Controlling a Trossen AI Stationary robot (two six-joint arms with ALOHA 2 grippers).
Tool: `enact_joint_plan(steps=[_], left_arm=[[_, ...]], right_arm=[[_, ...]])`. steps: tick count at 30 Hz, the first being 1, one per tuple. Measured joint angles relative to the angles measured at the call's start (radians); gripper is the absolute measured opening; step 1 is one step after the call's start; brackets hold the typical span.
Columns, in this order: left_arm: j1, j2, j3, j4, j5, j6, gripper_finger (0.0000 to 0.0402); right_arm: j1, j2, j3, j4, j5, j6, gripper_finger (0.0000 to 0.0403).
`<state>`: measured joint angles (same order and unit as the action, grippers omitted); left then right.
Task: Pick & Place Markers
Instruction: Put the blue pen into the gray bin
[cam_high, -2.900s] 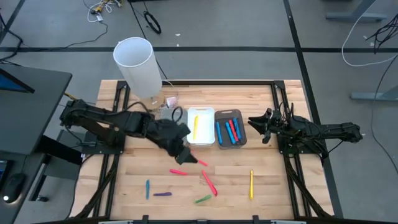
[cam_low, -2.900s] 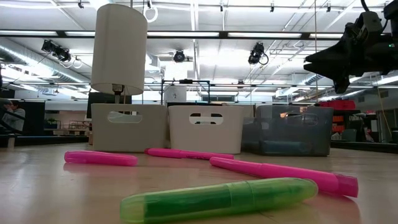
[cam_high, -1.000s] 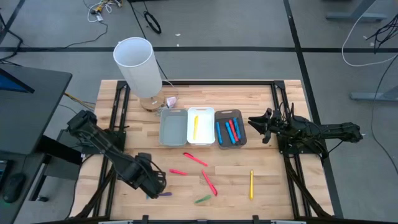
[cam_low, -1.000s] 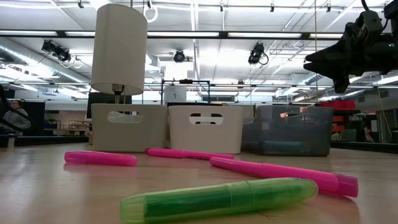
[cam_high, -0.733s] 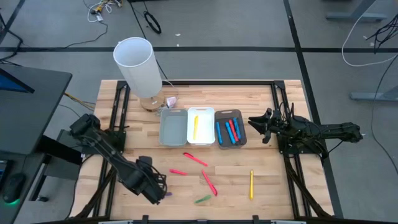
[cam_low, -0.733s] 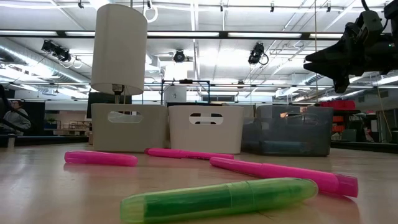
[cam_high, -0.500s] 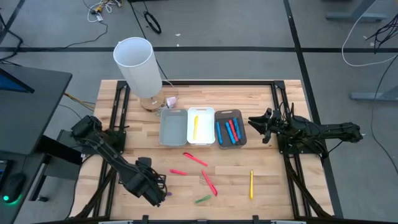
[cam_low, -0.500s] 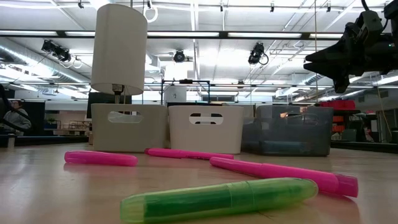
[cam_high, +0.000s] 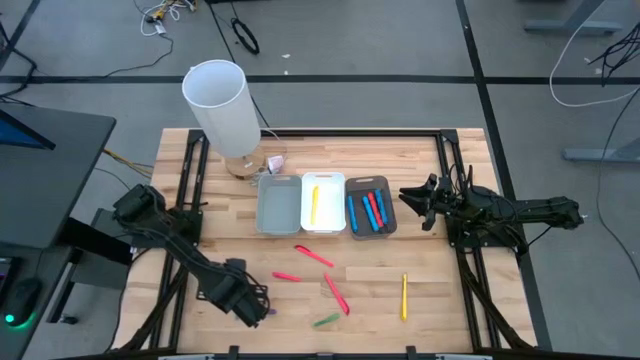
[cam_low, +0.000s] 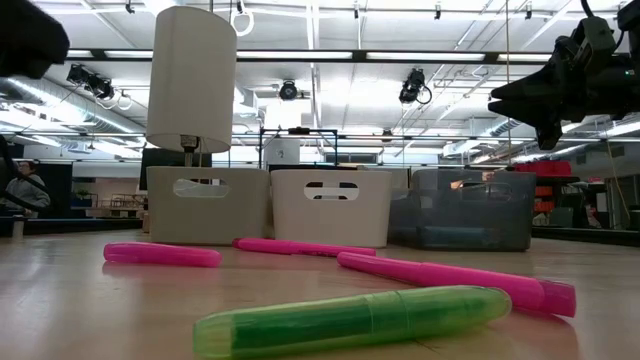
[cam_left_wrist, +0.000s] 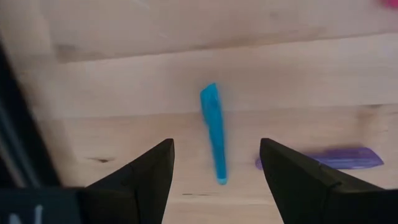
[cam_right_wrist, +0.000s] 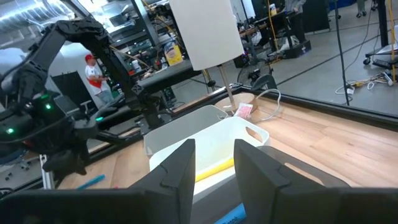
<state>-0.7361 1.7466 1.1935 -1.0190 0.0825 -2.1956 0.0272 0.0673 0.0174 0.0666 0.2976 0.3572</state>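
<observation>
My left gripper hovers open over the table's near left part. In the left wrist view its fingers stand on either side of a blue marker that lies flat on the wood, touching nothing. A purple marker lies just beside it. Three pink-red markers, a green marker and a yellow marker lie loose on the table. My right gripper waits open, raised beside the dark bin.
Three bins stand in a row at mid-table: grey, white holding a yellow marker, and the dark one holding blue and red markers. A tall white cylinder on a stand rises at the far left. People show in the room beyond.
My left gripper has moved a long way down and across toward the table's near edge, coming to stand over the blue marker. A dark part of that arm has come into the low view's upper left corner. The markers have stayed where they lay.
</observation>
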Motion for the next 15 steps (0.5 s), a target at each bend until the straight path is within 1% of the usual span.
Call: enact_joint_plan(steps=[8,15], left_arm=[[-0.001,0.000,-0.094,0.156,0.000,-0.027,0.0243],[-0.030,0.000,-0.152,0.265,0.001,-0.096,0.0243]], right_arm=[[0.000,0.000,0.000,0.000,0.000,0.000,0.0111],[0.000,0.000,0.000,0.000,0.000,0.000,0.0111]])
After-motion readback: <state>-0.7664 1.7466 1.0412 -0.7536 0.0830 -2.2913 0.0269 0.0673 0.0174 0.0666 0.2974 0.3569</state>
